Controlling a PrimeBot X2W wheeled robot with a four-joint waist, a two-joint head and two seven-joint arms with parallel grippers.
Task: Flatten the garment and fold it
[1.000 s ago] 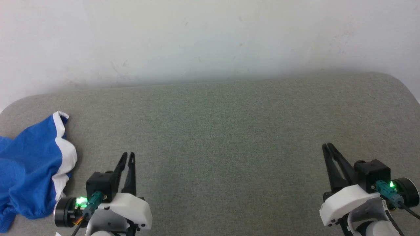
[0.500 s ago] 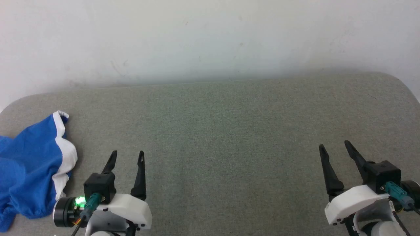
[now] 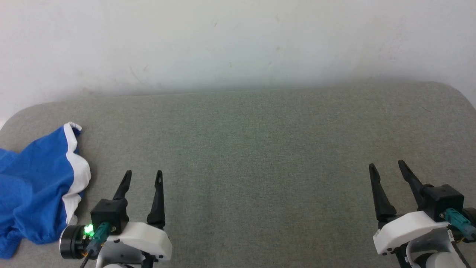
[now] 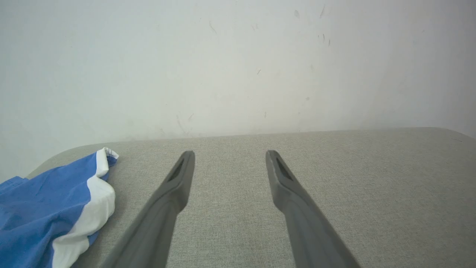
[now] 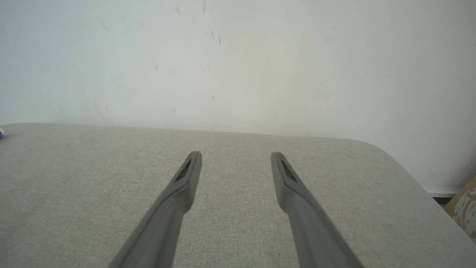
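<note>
- Garment (image 3: 35,197): royal-blue soft fabric with a white edge band, lying bunched and creased at the far left end of the worktop (image 3: 260,149). The head view's left border cuts it off, so its full outline cannot be told. Neither flattened nor folded yet.
- Worktop: grey woven covering with rounded corners, set against a pale scuffed wall (image 3: 238,44).
- Left gripper (image 3: 143,173): jaws spread wide, holding nothing, poised over bare covering. The garment's white band lies just beside its wrist housing, and the fingers are apart from the cloth.
- Right gripper (image 3: 386,164): jaws spread wide, holding nothing, near the right end of the worktop and well apart from the garment.
- Step in hand, as judged: both arms readied for a first reach toward the cloth.
- Hazard, edge: the heap sits at the worktop's left end, so a leftward push or drag may slide it off.
- Hazard, layers: in a bunched heap, a pinch may catch several plies together, so that spreading it twists the fabric instead of opening it.
- Hazard, reach: the right arm must cross almost the whole worktop. A one-sided pull by the left arm alone would likely drag the heap rather than flatten it.
</note>
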